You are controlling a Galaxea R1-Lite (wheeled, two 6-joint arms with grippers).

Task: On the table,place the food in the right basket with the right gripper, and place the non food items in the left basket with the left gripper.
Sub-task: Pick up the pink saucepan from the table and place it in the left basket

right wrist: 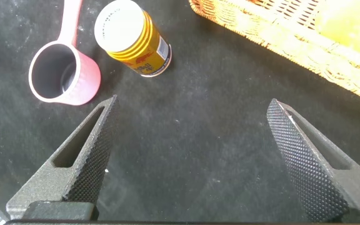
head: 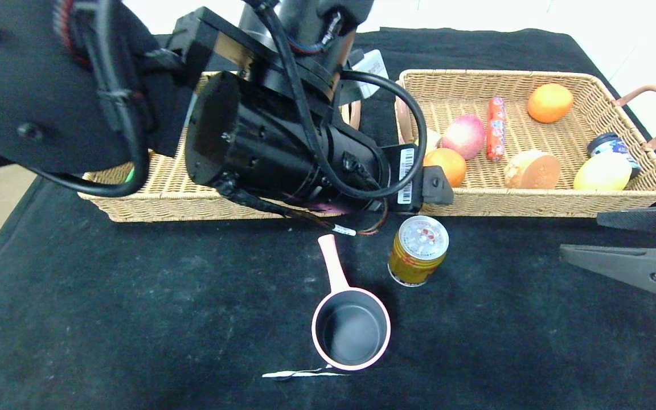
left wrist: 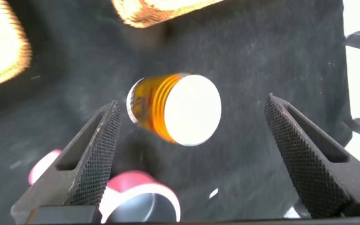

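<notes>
Head view shows the gold can (head: 418, 250) upright beside the pink saucepan (head: 351, 330) on the black-clothed counter (head: 134, 319), near the right basket (head: 533, 199). Left wrist view alone shows the left tool (left wrist: 192, 156) spread wide, empty; right tool (right wrist: 192, 162) likewise wide.

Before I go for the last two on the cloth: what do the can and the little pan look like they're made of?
Gold can: looks like thin metal, glossy printed wall with ribs, bright silvery top that reflects light. Pink saucepan: smooth pink outside, matte dark grey inside; could be coated metal or plastic, the look does not settle it.
</notes>
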